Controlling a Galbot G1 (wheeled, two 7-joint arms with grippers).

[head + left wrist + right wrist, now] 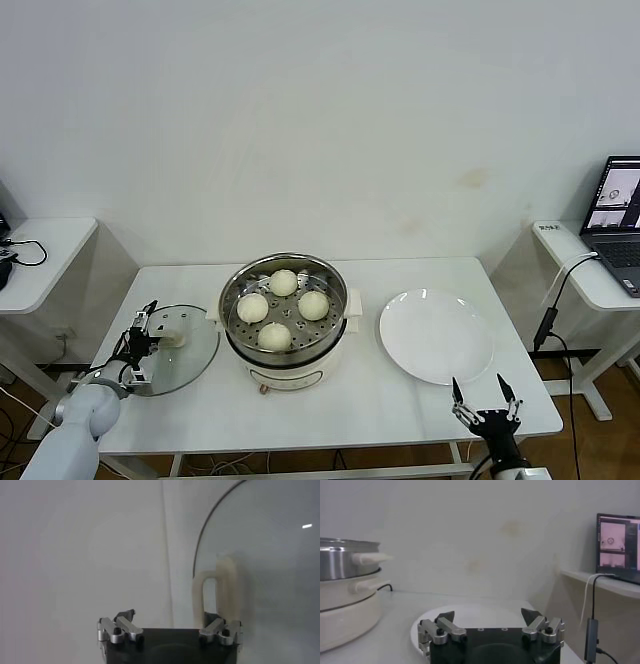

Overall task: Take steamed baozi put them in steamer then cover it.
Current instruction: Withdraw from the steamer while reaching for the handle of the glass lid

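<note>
left pincer (143,347): spread around cream lid handle | cover (185,360): round clear glass | right pincer (485,398): wide, empty

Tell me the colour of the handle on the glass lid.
Cream-white; the lid handle shows best in the left wrist view.

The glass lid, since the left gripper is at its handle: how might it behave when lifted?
The glass lid is probably rigid, breakable and smooth. Gripped by its narrow handle, it may swing or tilt. The left gripper is open around it.
</note>
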